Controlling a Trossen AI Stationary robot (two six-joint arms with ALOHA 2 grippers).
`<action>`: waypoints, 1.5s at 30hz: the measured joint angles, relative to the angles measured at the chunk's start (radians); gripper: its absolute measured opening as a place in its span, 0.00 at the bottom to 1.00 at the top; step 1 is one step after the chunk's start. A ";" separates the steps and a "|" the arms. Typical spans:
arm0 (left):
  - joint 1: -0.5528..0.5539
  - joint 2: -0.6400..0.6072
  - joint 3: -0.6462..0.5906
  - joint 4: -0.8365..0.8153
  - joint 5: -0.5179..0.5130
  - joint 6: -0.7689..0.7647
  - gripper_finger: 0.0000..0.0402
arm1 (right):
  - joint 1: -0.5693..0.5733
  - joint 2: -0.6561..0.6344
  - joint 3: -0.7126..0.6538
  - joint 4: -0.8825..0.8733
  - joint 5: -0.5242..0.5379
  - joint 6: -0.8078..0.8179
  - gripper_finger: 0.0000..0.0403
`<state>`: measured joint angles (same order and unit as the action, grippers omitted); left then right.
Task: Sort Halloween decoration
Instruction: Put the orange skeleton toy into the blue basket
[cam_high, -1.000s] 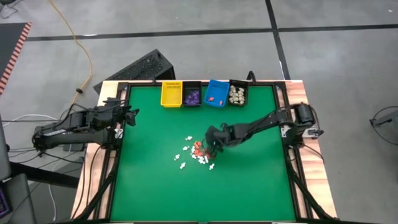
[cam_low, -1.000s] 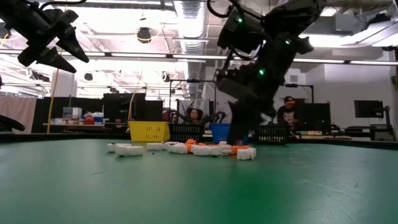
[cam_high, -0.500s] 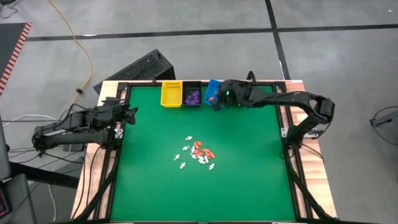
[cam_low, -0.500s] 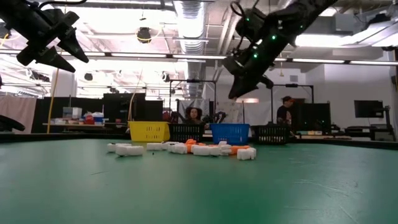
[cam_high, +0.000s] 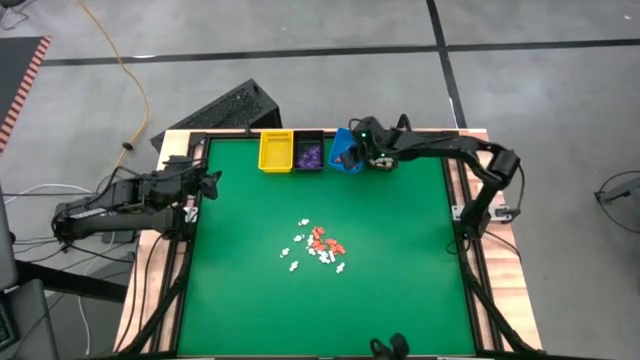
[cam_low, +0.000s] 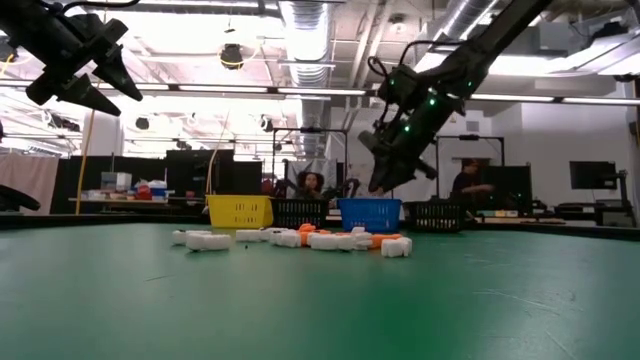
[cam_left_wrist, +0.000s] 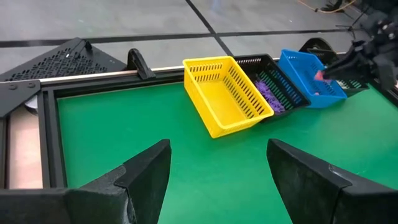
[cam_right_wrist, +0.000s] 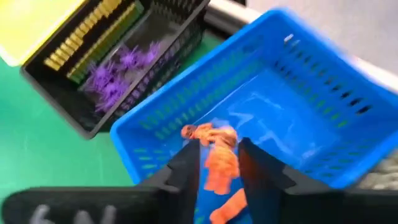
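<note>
Overhead and bench-level views of a sorting bench (cam_high: 400, 300) with a green top. Four bins stand in a row along the far edge: a yellow bin (cam_high: 275, 151), a black bin (cam_high: 308, 151) holding purple pieces, a blue bin (cam_high: 347, 150) and a second black bin, largely hidden by the arm in the overhead view.

The right gripper (cam_high: 358, 157) hangs over the blue bin. A second ago it was low over the pile at the bench centre; it has since crossed to the far edge. Its wrist view shows the fingers parted, with an orange piece (cam_right_wrist: 217, 163) between them and no finger visibly pressing on it, directly above the bin floor, where another orange piece (cam_right_wrist: 208, 133) lies. The jaws were tight a moment earlier, so the piece is judged to be in the course of release; whether it has left the fingers cannot be told.

The left gripper (cam_high: 207, 183) waits spread wide and empty near the left edge, raised off the surface.

The unsorted decorations (cam_high: 317, 248), white and orange, lie clustered at the bench centre, well apart from the bins. The orange delivery appears all but complete; much of the pile remains to be sorted.
</note>
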<state>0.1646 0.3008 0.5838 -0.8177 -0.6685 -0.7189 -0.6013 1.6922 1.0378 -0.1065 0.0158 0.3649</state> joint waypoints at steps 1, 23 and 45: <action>0.000 0.000 0.000 0.000 0.000 0.000 0.64 | -0.003 0.008 0.000 0.003 -0.019 0.000 0.36; 0.000 0.000 0.000 -0.001 0.002 0.024 0.64 | 0.391 -0.112 0.001 0.041 -0.176 -0.189 0.52; 0.000 0.000 0.000 -0.001 0.034 -0.002 0.64 | 0.586 0.232 0.004 0.178 -0.047 -0.183 0.48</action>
<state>0.1642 0.3008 0.5838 -0.8188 -0.6346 -0.7208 -0.0155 1.9247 1.0421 0.0713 -0.0316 0.1819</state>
